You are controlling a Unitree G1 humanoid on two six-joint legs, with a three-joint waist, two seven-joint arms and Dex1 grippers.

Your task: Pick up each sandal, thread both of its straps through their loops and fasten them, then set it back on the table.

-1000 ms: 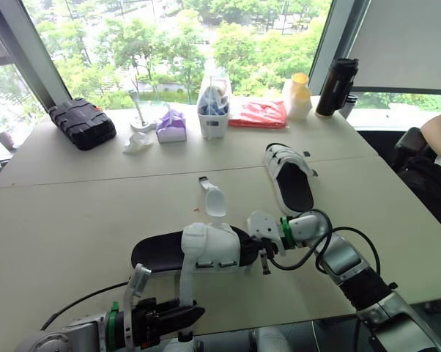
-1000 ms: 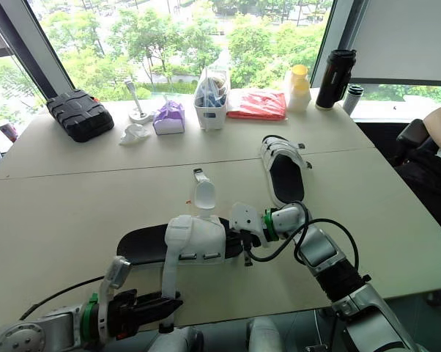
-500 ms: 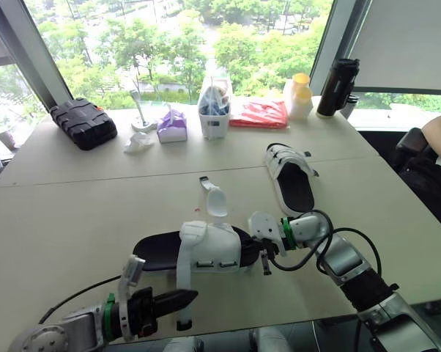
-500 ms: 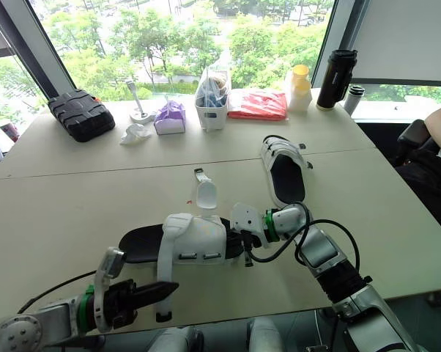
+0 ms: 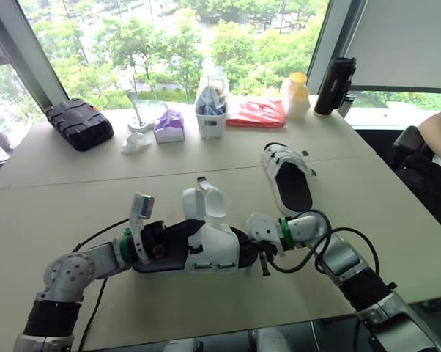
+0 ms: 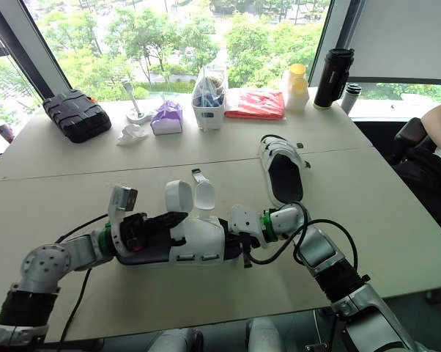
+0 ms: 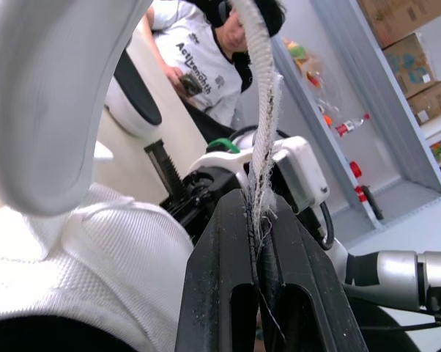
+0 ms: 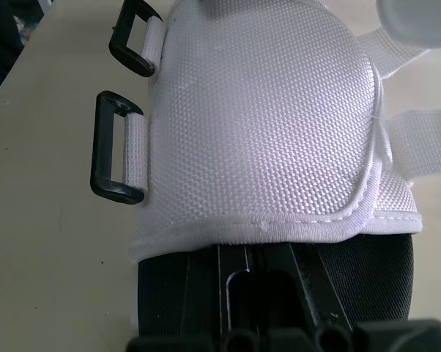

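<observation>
The near sandal [image 5: 213, 253], black sole with a white upper, lies at the table's front middle. Its two white straps [image 5: 193, 201] [image 5: 215, 204] stand up side by side above it. My left gripper [image 5: 178, 229] reaches in from the left and is shut on the edge of one strap [image 7: 261, 139]. My right gripper [image 5: 244, 246] is shut on the black sole [image 8: 169, 290] at the sandal's right end. Two black loops [image 8: 118, 158] hang off the upper's side. The second sandal [image 5: 290, 180] lies farther back on the right with its straps across it.
Along the window edge stand a black case [image 5: 78, 123], a purple tissue pack [image 5: 170, 125], a white bin [image 5: 212, 106], a red bag [image 5: 257, 114], a yellow bottle [image 5: 297, 94] and a black flask [image 5: 332, 86]. A person's arm [image 5: 436, 136] shows at the right edge.
My left arm swung from the table's front edge up to the sandal's left side, carrying the strap with it. That strap now stands upright beside the other. The right gripper stayed put.
</observation>
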